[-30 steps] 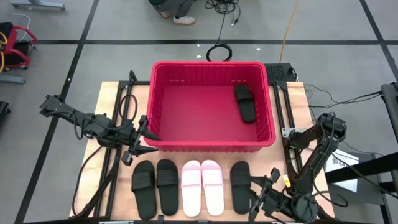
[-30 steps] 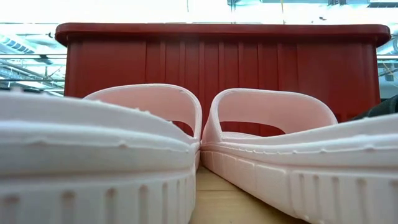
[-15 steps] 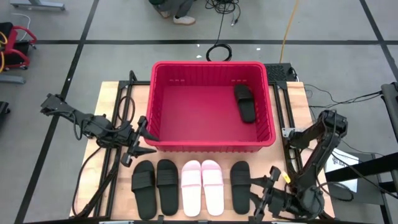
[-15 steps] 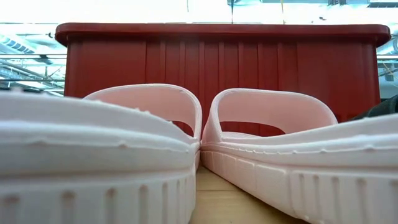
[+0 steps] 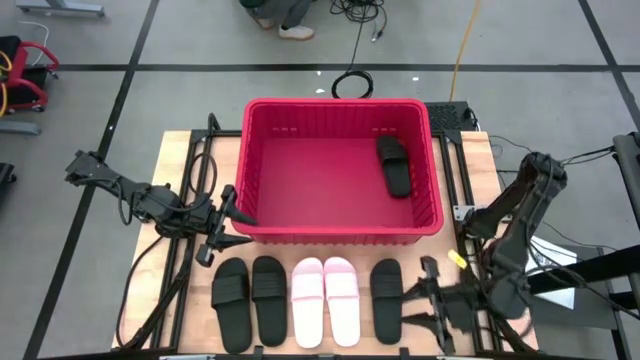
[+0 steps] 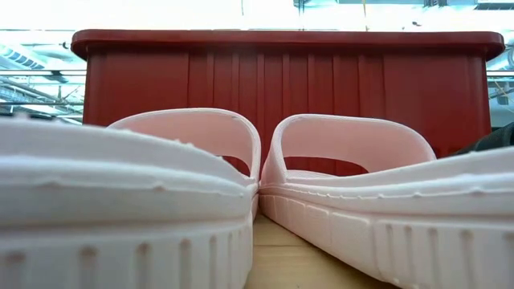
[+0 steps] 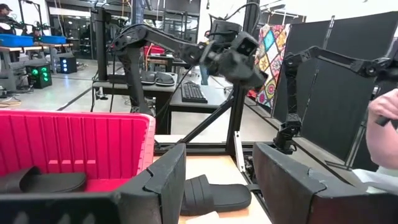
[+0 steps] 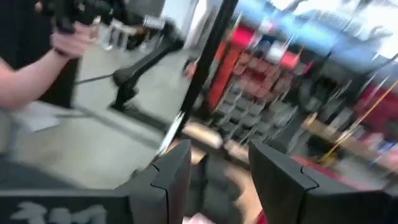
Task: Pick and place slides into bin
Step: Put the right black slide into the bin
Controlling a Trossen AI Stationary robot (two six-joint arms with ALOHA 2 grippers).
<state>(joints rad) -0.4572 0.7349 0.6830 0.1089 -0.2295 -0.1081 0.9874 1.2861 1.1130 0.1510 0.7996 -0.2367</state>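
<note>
The red bin (image 5: 340,232) stands mid-table with one black slide (image 5: 393,165) lying flat inside it. Five slides lie sole-down in a row along the near edge: two black (image 5: 230,302) (image 5: 268,298), two pink-white (image 5: 307,300) (image 5: 341,298), and one black (image 5: 386,298). The low view shows the pink-white pair (image 6: 185,152) (image 6: 353,152) in front of the bin (image 6: 281,72). My left gripper (image 5: 232,228) hovers open and level at the bin's near left corner. My right gripper (image 5: 425,305) hovers open just right of the rightmost black slide (image 7: 211,194), touching nothing.
Black frame rails (image 5: 195,180) run along both table sides. A person's arm (image 8: 31,62) and hand (image 7: 385,112) show beyond the table's right side. Cables and a cart lie on the floor around the table.
My right gripper has risen beside the rightmost black slide and tipped up from pointing downward to about level, shifting a little toward the near edge. Its fingers stay open. The slides and bin have kept their places.
</note>
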